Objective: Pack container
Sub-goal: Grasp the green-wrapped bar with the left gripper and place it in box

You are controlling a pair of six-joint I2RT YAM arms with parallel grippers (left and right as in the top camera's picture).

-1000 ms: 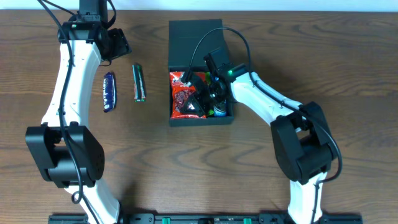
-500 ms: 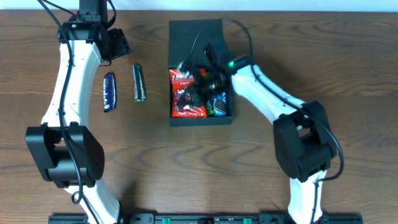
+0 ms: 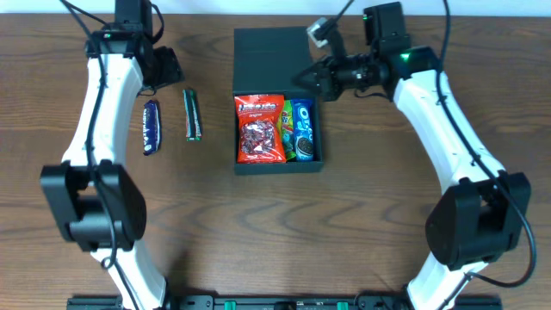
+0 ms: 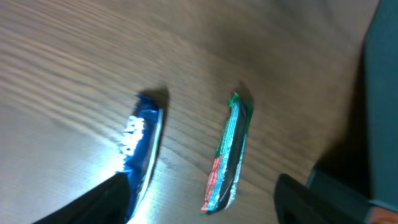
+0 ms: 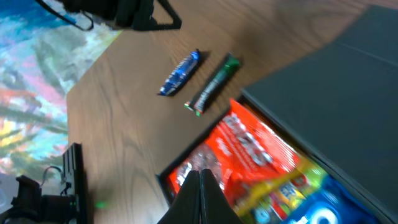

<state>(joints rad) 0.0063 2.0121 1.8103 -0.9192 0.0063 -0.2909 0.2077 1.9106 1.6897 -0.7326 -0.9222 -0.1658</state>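
- Only the overhead view shows the whole container (image 3: 271, 53): it sits mid-table, toward the far edge, between the 2 arms.
- Its lid lies folded open flat on the far side, so box plus lid form a long shape running from near to far across the table (image 3: 362, 215), with the open tray at the near end.
- Inside the tray, 3 packets lie side by side: a red packet (image 3: 259, 129), a yellow-green packet (image 3: 287, 120) and a blue Oreo packet (image 3: 302, 129).
- The left wrist view, blurred, shows what overhead cannot: the left gripper (image 3: 164, 64) has its fingers spread wide, nothing between them, above a blue bar (image 4: 140, 146) and a green bar (image 4: 230, 155).
- Both bars lie left of the container, apart, parallel to its long axis.
- The right wrist view shows the right gripper (image 5: 200, 186) pinched together and empty, over the lid's right edge.
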